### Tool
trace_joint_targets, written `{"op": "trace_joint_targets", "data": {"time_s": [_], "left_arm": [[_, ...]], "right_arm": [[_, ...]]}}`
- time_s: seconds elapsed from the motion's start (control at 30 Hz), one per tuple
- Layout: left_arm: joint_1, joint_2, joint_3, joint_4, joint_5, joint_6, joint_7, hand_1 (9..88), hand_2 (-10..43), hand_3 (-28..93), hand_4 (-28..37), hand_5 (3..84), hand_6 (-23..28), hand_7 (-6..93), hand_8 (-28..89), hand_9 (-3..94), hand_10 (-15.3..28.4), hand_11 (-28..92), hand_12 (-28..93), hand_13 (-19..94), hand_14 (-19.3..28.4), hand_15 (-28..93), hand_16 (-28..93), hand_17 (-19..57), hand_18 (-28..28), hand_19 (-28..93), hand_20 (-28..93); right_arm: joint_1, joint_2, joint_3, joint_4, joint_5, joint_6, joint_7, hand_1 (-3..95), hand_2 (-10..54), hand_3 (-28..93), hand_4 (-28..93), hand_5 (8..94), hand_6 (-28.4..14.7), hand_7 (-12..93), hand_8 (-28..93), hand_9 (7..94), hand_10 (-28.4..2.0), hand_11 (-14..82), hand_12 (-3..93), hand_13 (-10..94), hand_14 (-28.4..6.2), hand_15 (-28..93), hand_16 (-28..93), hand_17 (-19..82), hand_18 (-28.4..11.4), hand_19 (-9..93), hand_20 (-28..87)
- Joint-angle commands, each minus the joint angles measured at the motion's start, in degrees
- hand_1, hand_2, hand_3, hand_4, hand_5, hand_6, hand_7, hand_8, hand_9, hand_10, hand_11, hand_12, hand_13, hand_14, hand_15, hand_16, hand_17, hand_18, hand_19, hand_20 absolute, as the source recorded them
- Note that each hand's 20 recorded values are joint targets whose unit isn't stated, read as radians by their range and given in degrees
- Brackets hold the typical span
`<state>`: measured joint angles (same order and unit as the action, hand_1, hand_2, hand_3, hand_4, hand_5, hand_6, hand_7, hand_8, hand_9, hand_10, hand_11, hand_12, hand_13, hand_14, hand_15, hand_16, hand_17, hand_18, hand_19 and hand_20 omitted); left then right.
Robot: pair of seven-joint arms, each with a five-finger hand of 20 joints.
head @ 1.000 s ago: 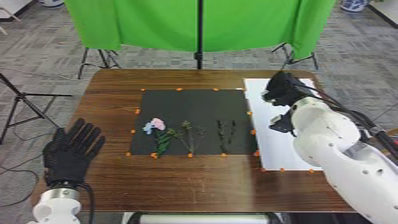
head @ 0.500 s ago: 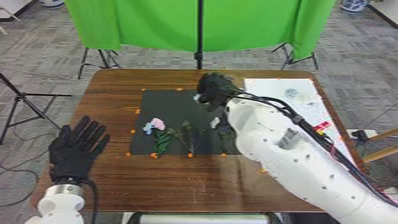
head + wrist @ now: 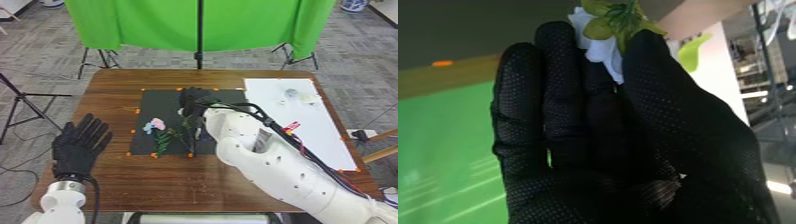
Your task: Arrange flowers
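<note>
Left hand (image 3: 78, 150), black fabric glove: fingers straight, empty, above brown wooden table (image 3: 133, 190). Pink-and-blue flowers (image 3: 157, 123) on black mat (image 3: 164, 102). Beyond, right hand (image 3: 192, 97) over mat, thumb and fingers pinching white, green-leaved flower (image 3: 604, 49).

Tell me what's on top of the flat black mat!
There are pink and blue flowers, green leaves and a thin sprig. The right robot hand and its white arm cover part of the mat, so I can't see everything.
</note>
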<state>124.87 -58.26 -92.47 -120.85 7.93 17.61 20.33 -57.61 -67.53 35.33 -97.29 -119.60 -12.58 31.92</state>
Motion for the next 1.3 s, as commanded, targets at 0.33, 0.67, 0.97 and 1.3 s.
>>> {"op": "trace_joint_targets", "data": {"time_s": [0.33, 0.67, 0.97, 1.3], "left_arm": [[3.5, 1.05, -0.13, -1.84, -0.63, -1.80, 1.20, 27.0, 12.5, 75, -28.3, 46.4, 7.1, 18.3, -10, 42.2, 14.8, 27, 13, 33, 14.4, 42, -6, -3.5, 14.2, 34, 14], [4.0, 1.02, -0.72, -2.16, -1.06, -2.21, 1.20, 27.1, 12.5, 75, -28.3, 46.4, 7.0, 18.4, -10, 42.2, 14.7, 27, 13, 33, 14.4, 42, -6, -3.5, 14.3, 34, 14], [4.1, 0.51, -0.73, -1.95, -0.90, -2.26, 0.67, 27.1, 12.4, 75, -28.3, 46.1, 7.0, 18.4, -10, 42.2, 14.7, 27, 13, 33, 14.3, 42, -6, -3.4, 14.2, 34, 14], [1.1, -0.50, -0.23, 0.18, 1.52, -3.39, -0.45, 27.1, 12.4, 75, -28.3, 46.0, 7.0, 18.2, -10, 42.0, 14.8, 27, 13, 33, 14.3, 42, -6, -3.4, 14.2, 34, 14]], "right_arm": [[-0.5, -1.2, -4.7, -0.2, -3.9, -0.8, 2.8, 61.0, -4.2, 66, -28, 66.5, -5.2, 21, 2, 66.9, -15.4, 15.4, 31.5, 56, -10.5, 39, 31, 33, -18.0, 70, 31], [-0.8, -1.1, -4.6, -1.6, -4.0, -1.6, 2.6, 56.0, -5.5, 71, -28, 64.0, -5.2, 17, -1, 60.2, -17.6, 15.9, 17.4, 53, -13.0, 40, 24, 31, -18.9, 71, 28], [-2.2, -1.7, -0.2, -3.3, -1.8, 0.7, 2.8, 48.4, -6.9, 76, -27, 55.3, -5.8, 17, -11, 51.6, -20.1, 13.6, 16.1, 48, -16.2, 46, 16, 29, -21.3, 74, 27], [-1.7, 2.7, 12.2, 0.3, -0.7, 4.5, 4.7, 43.4, -7.3, 77, -26, 53.5, -6.0, 16, -11, 49.0, -21.0, 12.7, 16.0, 44, -18.5, 48, 15, 26, -24.0, 76, 29]]}}
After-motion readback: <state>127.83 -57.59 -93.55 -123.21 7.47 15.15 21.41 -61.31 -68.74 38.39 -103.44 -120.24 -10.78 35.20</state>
